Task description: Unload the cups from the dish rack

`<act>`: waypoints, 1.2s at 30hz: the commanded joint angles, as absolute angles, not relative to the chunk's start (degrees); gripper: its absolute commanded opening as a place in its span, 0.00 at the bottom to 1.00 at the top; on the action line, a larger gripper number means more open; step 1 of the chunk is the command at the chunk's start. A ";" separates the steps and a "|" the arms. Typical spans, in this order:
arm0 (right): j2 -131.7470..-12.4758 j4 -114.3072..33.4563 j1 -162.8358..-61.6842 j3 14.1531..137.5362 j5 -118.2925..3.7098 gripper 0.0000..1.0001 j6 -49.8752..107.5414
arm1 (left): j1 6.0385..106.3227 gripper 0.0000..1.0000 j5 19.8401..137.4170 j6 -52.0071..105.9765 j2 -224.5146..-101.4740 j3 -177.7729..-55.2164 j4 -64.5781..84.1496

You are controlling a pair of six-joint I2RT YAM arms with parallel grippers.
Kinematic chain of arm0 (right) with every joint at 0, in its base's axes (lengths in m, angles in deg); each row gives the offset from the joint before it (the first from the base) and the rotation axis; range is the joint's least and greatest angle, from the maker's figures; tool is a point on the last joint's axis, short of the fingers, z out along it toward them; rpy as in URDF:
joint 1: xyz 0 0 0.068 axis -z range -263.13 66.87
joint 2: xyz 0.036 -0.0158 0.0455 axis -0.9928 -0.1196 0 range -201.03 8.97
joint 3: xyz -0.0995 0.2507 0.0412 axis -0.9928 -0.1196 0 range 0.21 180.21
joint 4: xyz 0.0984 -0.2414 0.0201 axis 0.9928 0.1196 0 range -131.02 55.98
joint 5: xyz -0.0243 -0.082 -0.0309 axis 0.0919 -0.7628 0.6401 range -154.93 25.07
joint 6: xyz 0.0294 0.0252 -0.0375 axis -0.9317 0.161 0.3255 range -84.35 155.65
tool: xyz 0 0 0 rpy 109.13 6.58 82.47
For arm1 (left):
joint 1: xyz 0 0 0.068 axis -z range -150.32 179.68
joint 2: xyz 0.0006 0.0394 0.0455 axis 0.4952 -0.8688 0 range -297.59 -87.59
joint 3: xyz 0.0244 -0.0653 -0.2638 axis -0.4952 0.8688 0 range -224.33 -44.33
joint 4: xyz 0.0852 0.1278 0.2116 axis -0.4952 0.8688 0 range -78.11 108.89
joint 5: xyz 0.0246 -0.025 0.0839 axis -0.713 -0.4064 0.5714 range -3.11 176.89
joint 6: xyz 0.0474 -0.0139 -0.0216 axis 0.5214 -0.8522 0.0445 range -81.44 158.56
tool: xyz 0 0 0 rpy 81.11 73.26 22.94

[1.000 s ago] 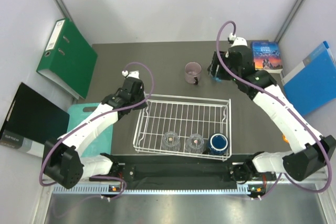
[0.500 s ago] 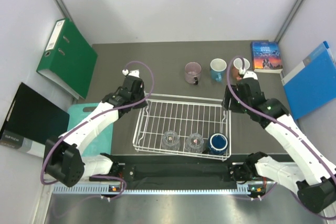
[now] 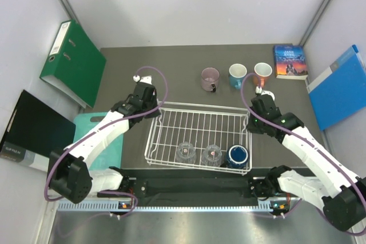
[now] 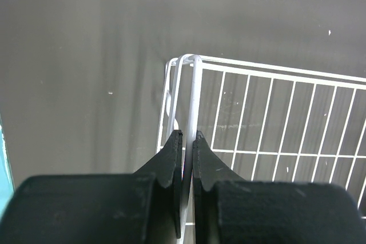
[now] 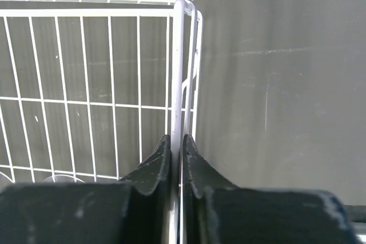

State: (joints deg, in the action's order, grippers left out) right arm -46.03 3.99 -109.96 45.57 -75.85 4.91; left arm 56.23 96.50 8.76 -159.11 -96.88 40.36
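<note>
The dish rack [image 3: 194,125], a white wire-grid basket with low sides, sat mid-worktop [image 3: 143,61] toward the near edge. Along its near side stood a clear tumbler [image 3: 186,152], a second tumbler [image 3: 213,155] and a dark navy mug [image 3: 237,155]. Toward the far edge, a mauve-pink mug [image 3: 210,78], a light blue mug [image 3: 237,75] and an orange mug [image 3: 262,72] stood in a row. The left pincer [image 4: 187,141] was clamped on the rack's far-left corner wire, and the right pincer [image 5: 176,140] on its far-right corner wire. A teal cutting board [image 3: 86,123] lay at the left edge and a book [image 3: 290,61] at the far-right corner.
</note>
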 commanded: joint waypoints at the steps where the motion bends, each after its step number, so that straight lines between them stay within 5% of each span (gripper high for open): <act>1: -47.37 -1.91 -110.12 45.65 -74.25 0.00 3.74 | 52.53 0.00 107.28 0.07 -159.75 -95.74 41.77; 28: -57.65 -5.95 -110.12 55.93 -76.27 0.00 6.64 | 52.44 0.00 107.02 1.56 -159.30 -96.88 42.30; 29: -57.83 -5.95 -110.03 55.76 -76.10 0.00 6.64 | 52.44 0.02 106.67 2.00 -159.48 -97.15 42.65; 33: -56.07 -5.78 -110.03 55.58 -75.65 0.00 6.73 | 52.45 0.49 106.84 3.23 -159.13 -98.46 43.53; 36: -54.75 -5.51 -110.12 55.76 -76.01 0.02 7.52 | 52.44 0.61 107.54 3.85 -158.43 -99.34 44.58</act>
